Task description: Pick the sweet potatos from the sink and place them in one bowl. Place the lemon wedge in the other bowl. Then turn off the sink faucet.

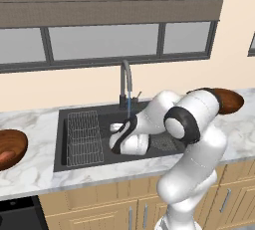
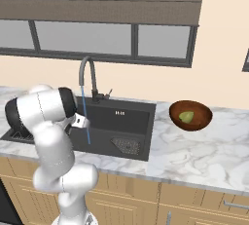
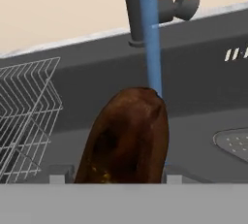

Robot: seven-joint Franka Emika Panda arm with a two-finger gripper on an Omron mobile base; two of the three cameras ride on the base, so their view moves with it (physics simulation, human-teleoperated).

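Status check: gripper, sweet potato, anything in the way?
Gripper down in the sink, jaws around the dark brown sweet potato. Faucet running, water stream just behind the potato. Lemon wedge in its bowl.

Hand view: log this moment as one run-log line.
held: dark brown sweet potato between fingers | place: over sink | faucet: running | lemon wedge: in right bowl
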